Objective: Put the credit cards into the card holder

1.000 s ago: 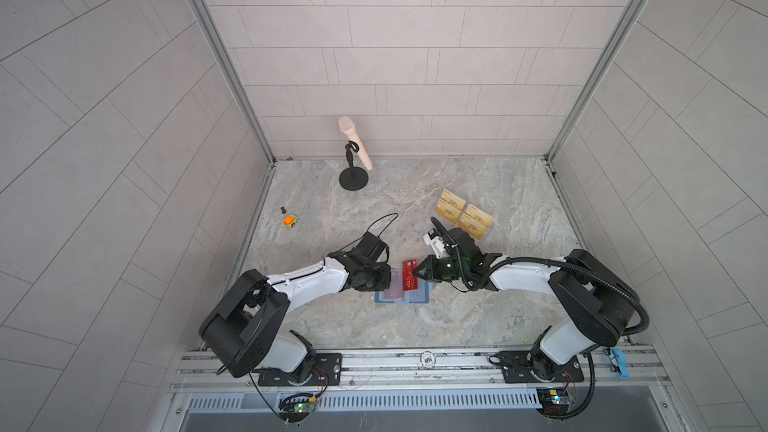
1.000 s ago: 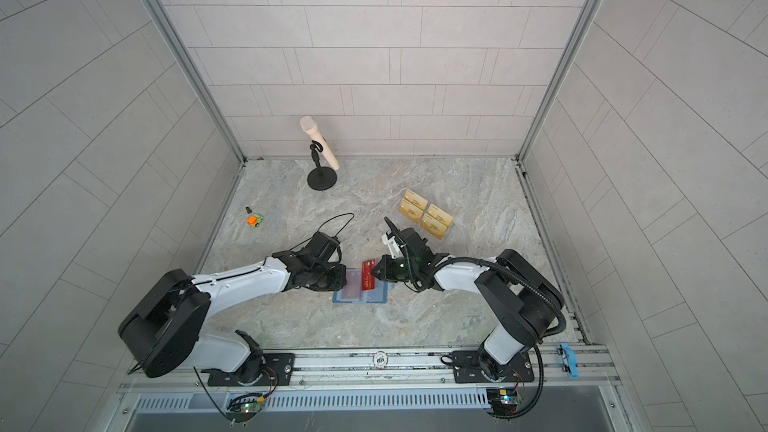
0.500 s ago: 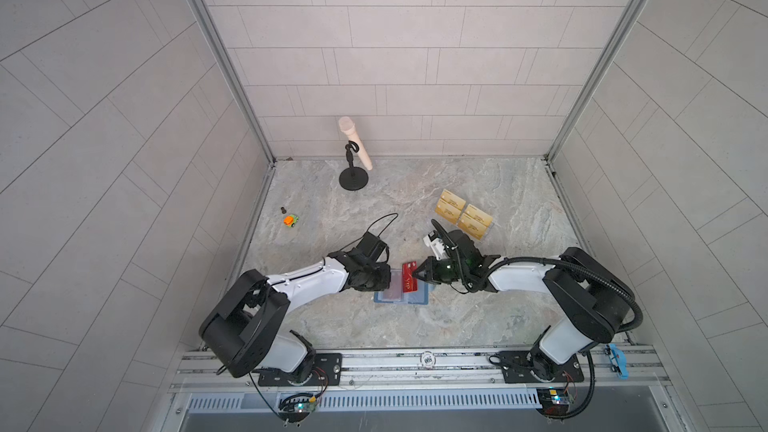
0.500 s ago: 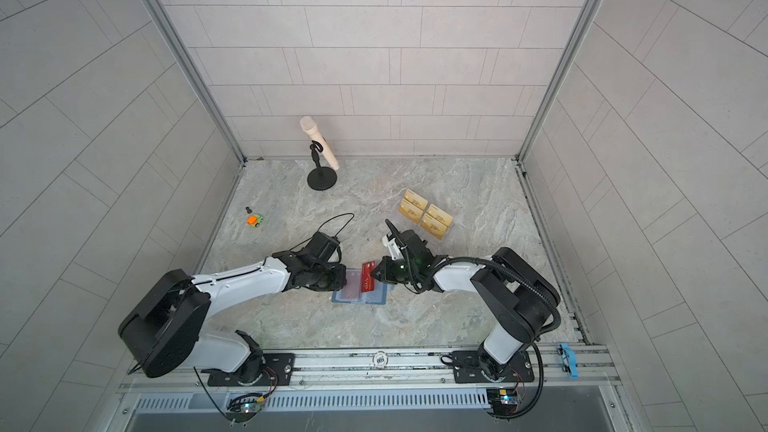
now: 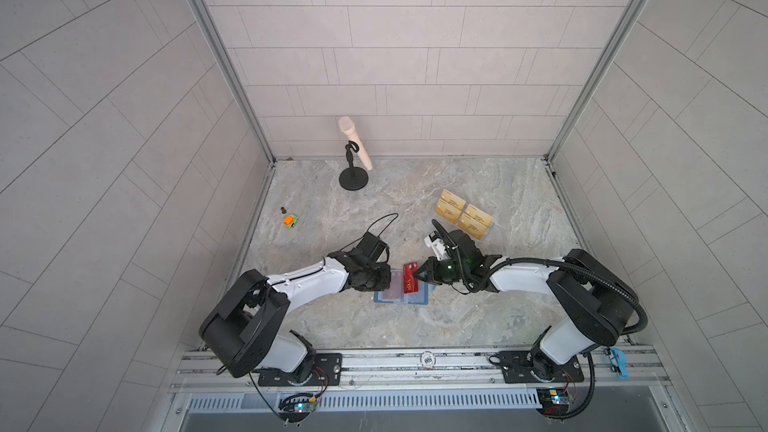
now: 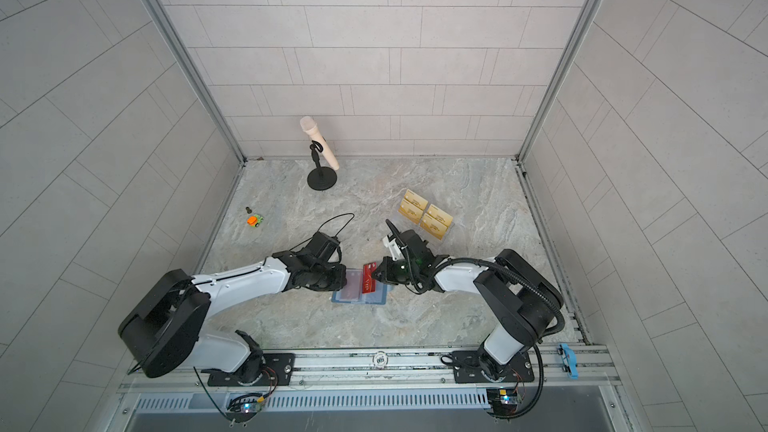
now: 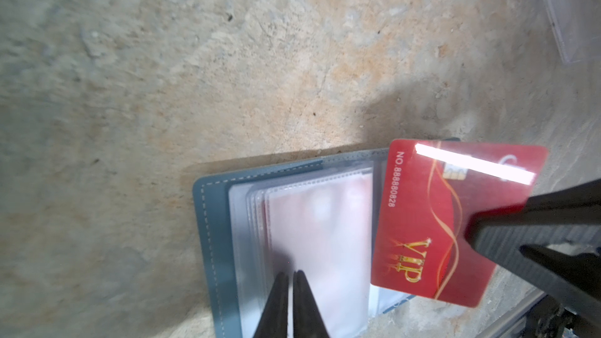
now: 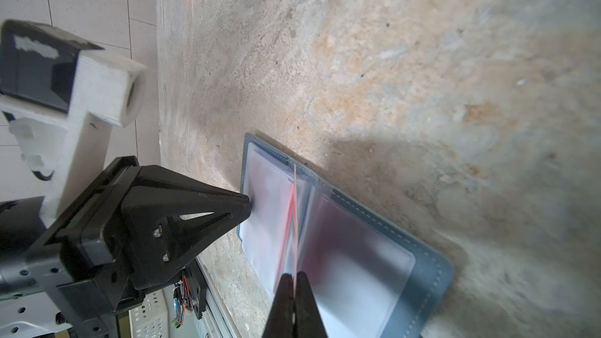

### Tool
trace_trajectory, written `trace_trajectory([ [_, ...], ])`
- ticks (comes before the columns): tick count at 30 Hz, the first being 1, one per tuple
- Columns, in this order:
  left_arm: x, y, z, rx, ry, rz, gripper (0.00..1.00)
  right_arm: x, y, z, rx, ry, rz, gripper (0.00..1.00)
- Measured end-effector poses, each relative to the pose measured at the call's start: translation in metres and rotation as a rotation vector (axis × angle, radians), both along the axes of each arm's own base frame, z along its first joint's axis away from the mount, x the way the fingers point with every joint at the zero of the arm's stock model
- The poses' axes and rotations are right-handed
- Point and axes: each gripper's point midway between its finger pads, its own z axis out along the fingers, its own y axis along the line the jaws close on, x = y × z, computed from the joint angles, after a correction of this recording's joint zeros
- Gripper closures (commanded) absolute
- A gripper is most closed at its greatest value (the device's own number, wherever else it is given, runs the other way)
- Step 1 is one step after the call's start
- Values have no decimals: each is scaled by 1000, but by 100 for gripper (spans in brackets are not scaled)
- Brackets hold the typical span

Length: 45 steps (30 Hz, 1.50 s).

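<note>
Lighting: bright, even, diffuse. Shadows: soft patch on worktop (image 7: 406,115). Glare: white stripe across credit card (image 7: 432,222). Wrist views: mostly sharp. Top views: sharp, lines splayed at edges.

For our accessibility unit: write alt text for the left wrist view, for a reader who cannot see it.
The right gripper pinches a red plastic VIP card over an open slate-blue leatherette wallet on the marbled tabletop; the left gripper, tips closed, rests on its clear sleeves.
</note>
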Motion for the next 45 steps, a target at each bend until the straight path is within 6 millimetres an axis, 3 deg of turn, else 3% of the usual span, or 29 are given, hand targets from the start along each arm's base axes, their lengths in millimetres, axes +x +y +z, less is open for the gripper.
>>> trace_trajectory([
  [15,0,0,0,0,0,0,88,2,6,8,48,11,-9,100],
  [23,0,0,0,0,1,0,88,1,5,7,49,14,-13,100],
  [30,0,0,0,2,2,0,88,-5,1,-6,37,49,-21,100],
  [45,0,0,0,3,3,0,88,-6,4,-3,62,61,-23,100],
])
